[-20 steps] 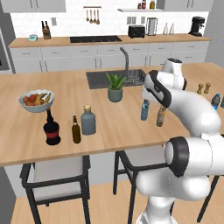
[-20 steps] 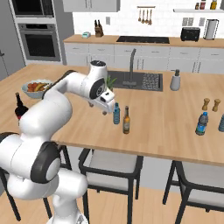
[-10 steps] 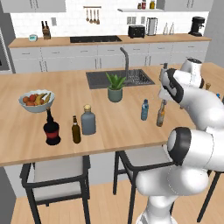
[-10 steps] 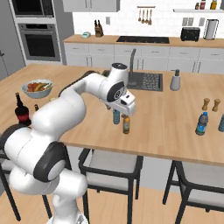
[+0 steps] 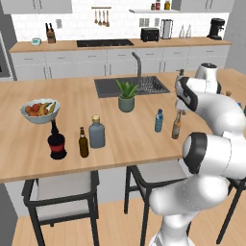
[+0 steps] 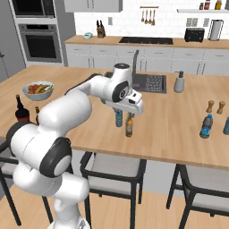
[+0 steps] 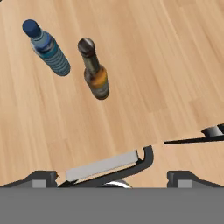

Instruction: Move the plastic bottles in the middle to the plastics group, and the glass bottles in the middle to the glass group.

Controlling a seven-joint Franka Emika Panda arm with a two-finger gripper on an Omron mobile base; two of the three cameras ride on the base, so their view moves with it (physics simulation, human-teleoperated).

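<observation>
The slim light-blue plastic bottle [image 5: 159, 121] [image 6: 118, 118] [image 7: 46, 49] with a blue cap stands upright near the counter's front edge. Right beside it is the small amber glass bottle [image 5: 176, 126] [image 6: 129, 127] [image 7: 96, 73]. My gripper [image 6: 128, 111] [image 7: 111, 178] hangs open and empty just above these two, pointing down. The squat grey-blue bottle [image 5: 96, 132] stands far to the left, next to the slim dark brown bottle [image 5: 83, 142] and the black red-labelled bottle [image 5: 56, 141] [image 6: 20, 110]. Deeper-blue plastic bottles [image 6: 205, 126] stand at the far right of the counter.
A potted plant [image 5: 126, 96] and the sink [image 5: 129, 85] lie behind the two bottles. A fruit bowl [image 5: 40, 110] sits at the left; pepper shakers [image 6: 210, 106] and a soap dispenser [image 6: 180, 82] at the right. Stools [image 7: 109, 164] stand under the counter edge.
The arm has swung to the right along the counter, bringing the hand over the light-blue and amber bottles. The jaws stayed open; no bottle moved.
</observation>
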